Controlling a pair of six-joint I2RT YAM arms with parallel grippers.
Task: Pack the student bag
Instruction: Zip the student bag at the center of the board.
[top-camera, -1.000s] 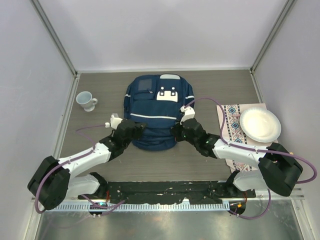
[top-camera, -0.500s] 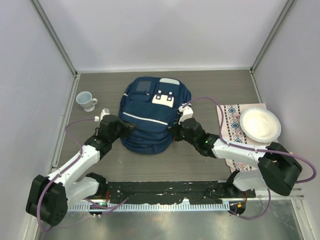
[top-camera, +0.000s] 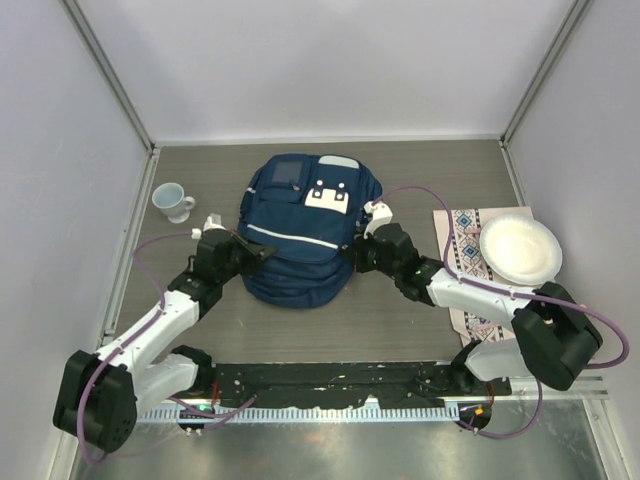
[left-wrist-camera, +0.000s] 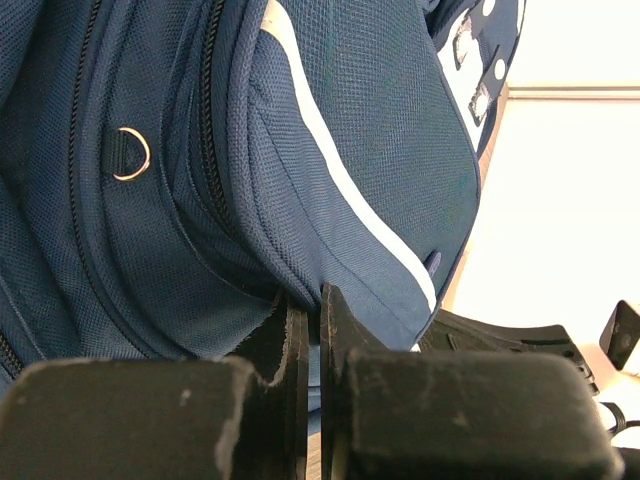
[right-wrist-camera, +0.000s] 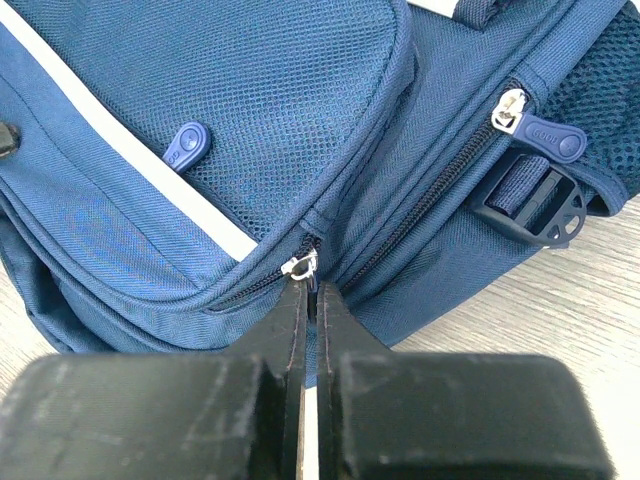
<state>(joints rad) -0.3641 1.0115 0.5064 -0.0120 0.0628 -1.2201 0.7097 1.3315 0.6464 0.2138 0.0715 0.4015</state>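
Note:
The student bag (top-camera: 296, 235), navy with thin white stripes and a white patch, lies face up in the middle of the table. My left gripper (top-camera: 266, 254) is at its left side, below the white stripe. In the left wrist view this gripper (left-wrist-camera: 312, 302) is shut on a fold of the bag's fabric (left-wrist-camera: 300, 290). My right gripper (top-camera: 353, 256) is pressed against the bag's right side. In the right wrist view it (right-wrist-camera: 312, 290) is shut on the pull hanging from a silver zipper slider (right-wrist-camera: 300, 265) at the end of a front pocket zip.
A white mug (top-camera: 172, 201) stands left of the bag. At the right, a white plate (top-camera: 519, 250) rests on a patterned cloth (top-camera: 462, 250). A black side buckle (right-wrist-camera: 535, 205) and a second zipper pull (right-wrist-camera: 545, 132) sit on the bag's right flank. Walls enclose the table.
The left arm has moved slightly left, dragging the bag's near left side with it. The bag is now skewed left. The right gripper moved slightly farther along the bag's right side.

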